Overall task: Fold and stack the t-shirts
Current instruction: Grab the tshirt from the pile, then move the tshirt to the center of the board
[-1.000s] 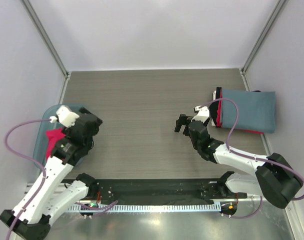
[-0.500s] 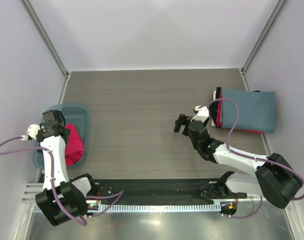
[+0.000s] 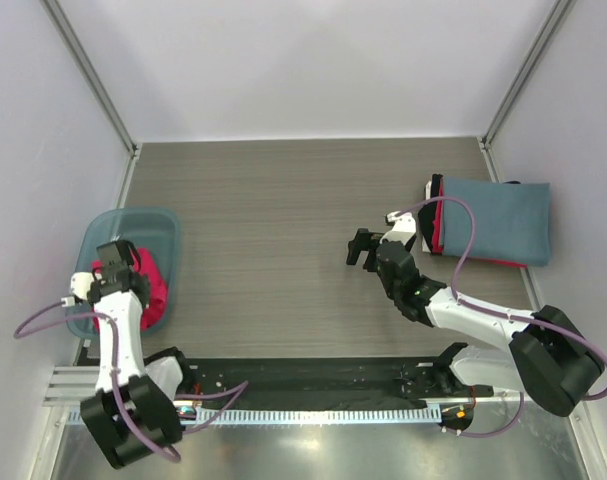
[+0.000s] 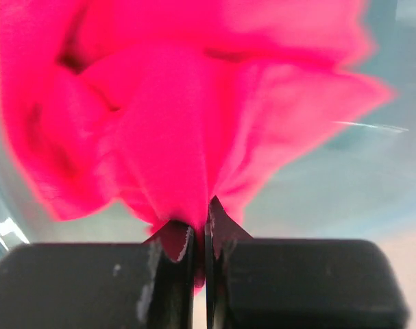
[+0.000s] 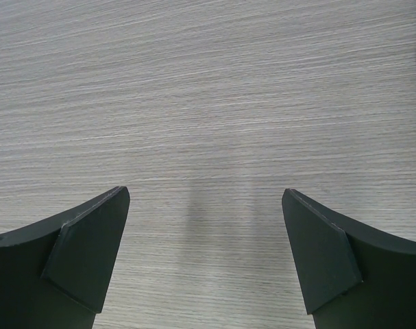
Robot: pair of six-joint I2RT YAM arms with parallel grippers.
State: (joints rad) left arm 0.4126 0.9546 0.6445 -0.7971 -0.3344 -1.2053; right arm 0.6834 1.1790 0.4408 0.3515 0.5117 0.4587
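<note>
Bright pink-red crumpled cotton t-shirt point(image 4: 160, 116): bunched in the bin at the left edge of the surface. Soft, matte, with deep loose folds. Unfolded, so judged next for folding.
Translucent blue plastic bin point(image 3: 133, 222): rounded rectangular tub, smooth and glossy. Holds the unfolded garment.
Left gripper point(image 4: 202, 223): jaws nearly together, pinching a ridge of the pink-red cloth, apparently to lift it out.
Right gripper point(image 5: 206, 226): jaws wide, nothing between them, over bare surface at mid-right. Probably waiting to take a corner.
Slate blue-grey folded t-shirt point(image 3: 498, 220): flat rectangle topping the stack at far right.
Red folded edge point(image 3: 438, 235), black folded edge point(image 3: 433, 186): showing beneath at the stack's left side.
Grey wood-grain surface point(image 3: 283, 190): flat, finely streaked.
</note>
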